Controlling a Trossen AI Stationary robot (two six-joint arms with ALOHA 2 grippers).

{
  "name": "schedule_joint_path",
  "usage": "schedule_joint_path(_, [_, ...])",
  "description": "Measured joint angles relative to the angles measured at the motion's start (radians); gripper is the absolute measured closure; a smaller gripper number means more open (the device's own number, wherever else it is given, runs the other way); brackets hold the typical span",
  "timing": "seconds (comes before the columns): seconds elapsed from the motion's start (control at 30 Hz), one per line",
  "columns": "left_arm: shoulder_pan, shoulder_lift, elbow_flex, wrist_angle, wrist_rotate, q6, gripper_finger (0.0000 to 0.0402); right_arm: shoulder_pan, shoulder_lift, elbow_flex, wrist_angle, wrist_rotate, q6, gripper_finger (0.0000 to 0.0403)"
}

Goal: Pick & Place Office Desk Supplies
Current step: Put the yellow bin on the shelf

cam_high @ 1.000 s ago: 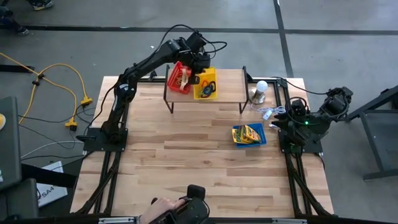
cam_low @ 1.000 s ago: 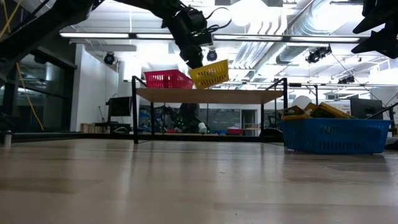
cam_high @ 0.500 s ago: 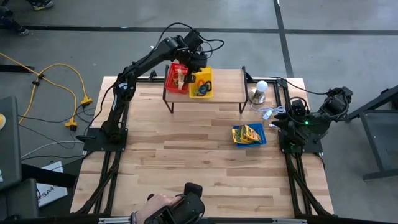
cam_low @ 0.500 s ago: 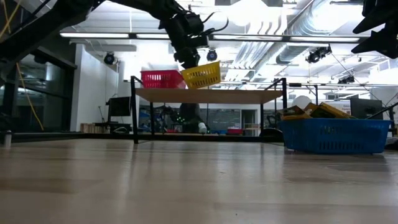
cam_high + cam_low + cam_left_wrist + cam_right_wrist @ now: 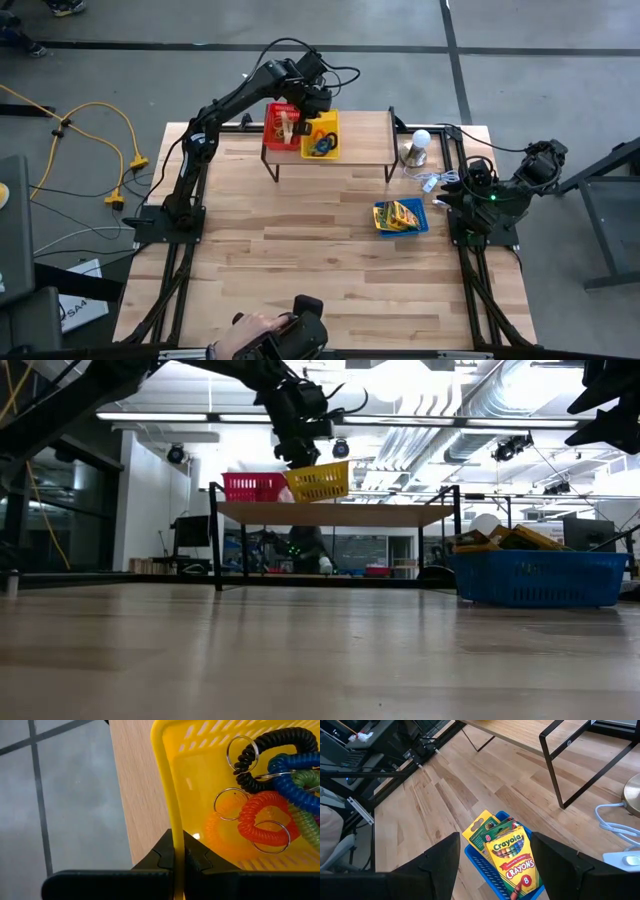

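Biggest first: the raised shelf [image 5: 365, 140] stood at the table's [image 5: 300, 270] far edge. On it sat the red basket [image 5: 280, 126]. Just beside that was the yellow basket [image 5: 325, 135], which the low view showed lifted slightly off the shelf top w/ one side higher.

The left gripper [image 5: 174, 865] was clenched on the yellow basket's rim, fingers pinching the thin wall.

Risk: a rim-only pinch on a tilted basket could slip or swing, esp. if set down unevenly. It could knock the red basket or spill the coiled key rings [image 5: 270, 810].

The right gripper [image 5: 492, 865] hung near the blue basket [image 5: 485, 865] of crayon boxes [image 5: 512, 857], jaws apart, grasping nothing.

Views: only the left wrist view showed the pinch. Only the low view showed the tilt and the gap under the basket. The high view alone showed a person's hand [image 5: 250, 335] at the near table edge.
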Motion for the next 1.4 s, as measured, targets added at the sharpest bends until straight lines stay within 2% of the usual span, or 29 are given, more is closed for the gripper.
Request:
schedule_joint_path(0.8, [-0.016, -0.006, 0.000, -0.006, -0.054, -0.007, 0.0399, 0.000, 0.000, 0.000, 0.000, 0.000, 0.000, 0.0172])
schedule_joint_path(1.17, [-0.016, -0.005, 0.000, -0.007, -0.056, -0.014, 0.0317, 0.000, 0.000, 0.000, 0.000, 0.000, 0.000, 0.0172])
schedule_joint_path(1.4, [-0.016, -0.005, 0.000, -0.003, -0.055, -0.013, 0.0307, 0.000, 0.000, 0.000, 0.000, 0.000, 0.000, 0.0172])
